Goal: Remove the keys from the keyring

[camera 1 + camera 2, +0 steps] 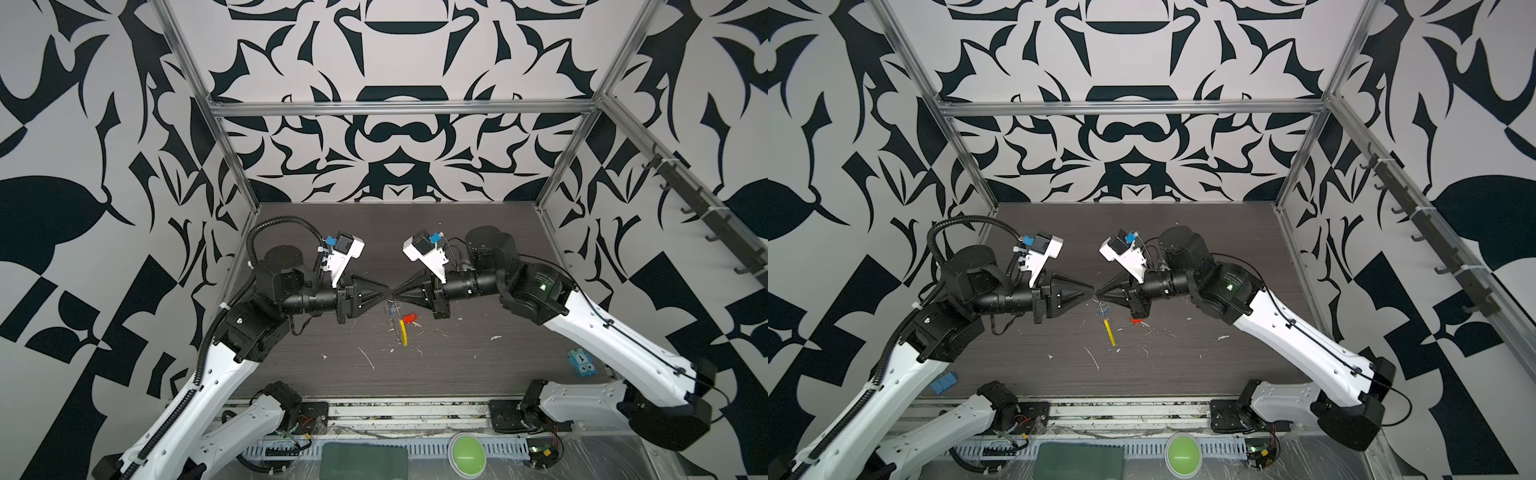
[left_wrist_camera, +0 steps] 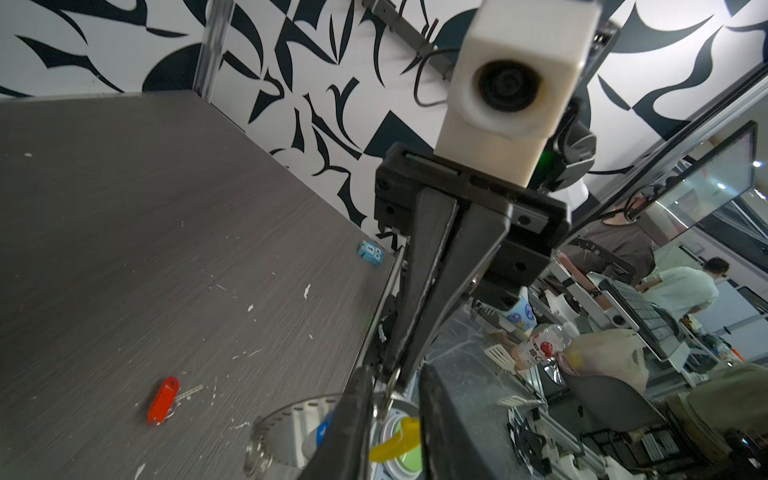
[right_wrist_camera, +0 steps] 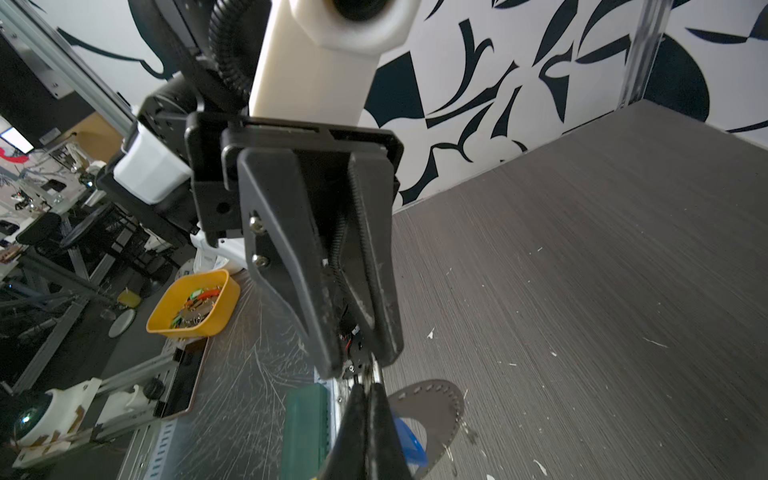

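the two arms meet tip to tip over the middle of the table [image 1: 457, 249]. the right gripper [image 1: 398, 296] is pinched fully closed on the wire of the keyring [image 1: 395, 316], which hangs just below the tips, its yellow sleeve [image 1: 403, 333] trailing toward the near edge. the left gripper [image 1: 385, 294] faces it from the left with its jaws a narrow way apart. in the left wrist view the ring wire passes between its fingers, and i can't see them clamping anything.

about half the job looks done. the red key [image 1: 410, 318] lies flat on the table just right of the hanging ring, blade showing, free of the wire. the blue key [image 3: 409, 444] is on the ring, close under the right gripper's closed fingers and beside the notched arc of the loop.

what is left, as i judge it, is to work the blue key along the wire to the opening and slip it off. the left gripper seems placed to take hold for that while the right one steadies the ring. a light-blue block [image 1: 579, 361] sits well apart at the near right and plays no part.
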Available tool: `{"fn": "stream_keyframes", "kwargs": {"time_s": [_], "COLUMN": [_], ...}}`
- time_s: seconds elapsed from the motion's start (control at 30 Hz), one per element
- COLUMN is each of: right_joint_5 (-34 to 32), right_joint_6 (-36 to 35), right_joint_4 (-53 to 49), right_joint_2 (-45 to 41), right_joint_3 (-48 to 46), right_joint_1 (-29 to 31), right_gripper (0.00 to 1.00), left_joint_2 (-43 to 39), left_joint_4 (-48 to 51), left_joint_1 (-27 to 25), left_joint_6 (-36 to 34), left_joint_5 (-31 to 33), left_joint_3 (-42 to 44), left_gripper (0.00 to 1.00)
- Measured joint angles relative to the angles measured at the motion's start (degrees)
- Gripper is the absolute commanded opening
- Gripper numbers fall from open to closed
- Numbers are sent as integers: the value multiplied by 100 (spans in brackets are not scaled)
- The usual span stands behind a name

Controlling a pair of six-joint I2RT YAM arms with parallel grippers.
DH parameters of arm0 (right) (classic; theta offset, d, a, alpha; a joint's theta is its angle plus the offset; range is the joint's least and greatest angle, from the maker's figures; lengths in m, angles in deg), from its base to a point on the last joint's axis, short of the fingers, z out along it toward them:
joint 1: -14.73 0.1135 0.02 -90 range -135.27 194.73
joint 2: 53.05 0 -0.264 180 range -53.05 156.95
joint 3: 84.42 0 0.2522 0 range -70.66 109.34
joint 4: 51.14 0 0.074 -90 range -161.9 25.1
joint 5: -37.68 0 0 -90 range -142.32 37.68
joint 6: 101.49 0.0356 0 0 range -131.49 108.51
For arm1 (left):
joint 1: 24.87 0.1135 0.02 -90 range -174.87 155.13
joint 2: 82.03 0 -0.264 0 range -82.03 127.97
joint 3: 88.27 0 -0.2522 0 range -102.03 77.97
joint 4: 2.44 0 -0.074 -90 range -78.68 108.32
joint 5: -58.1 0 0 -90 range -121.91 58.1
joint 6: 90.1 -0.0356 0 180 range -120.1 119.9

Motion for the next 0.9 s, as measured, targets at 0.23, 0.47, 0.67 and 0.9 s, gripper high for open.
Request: {"fn": "stream_keyframes", "kwargs": {"time_s": [0.23,0.47,0.67,0.9], "right_joint_5": [9,66,146,157], "right_joint_6": [-269,-334,-350,-345], "right_joint_4": [-599,-776,-785,-774], "right_joint_2": [94,105,107,107], "right_joint_3": [271,310,310,310], "right_joint_1": [0,0,0,0], "right_gripper": [0,0,0,0], "left_joint_2": [199,313,380,470], "left_joint_4": [507,739,763,763], "left_joint_1": [0,0,-28,-160], "left_joint_6": [-219,-348,-393,-437], "left_joint_5": [-258,-308,-391,-474], "left_joint_3": [-170,-243,-343,-356], "left_gripper": [22,21,19,18]}}
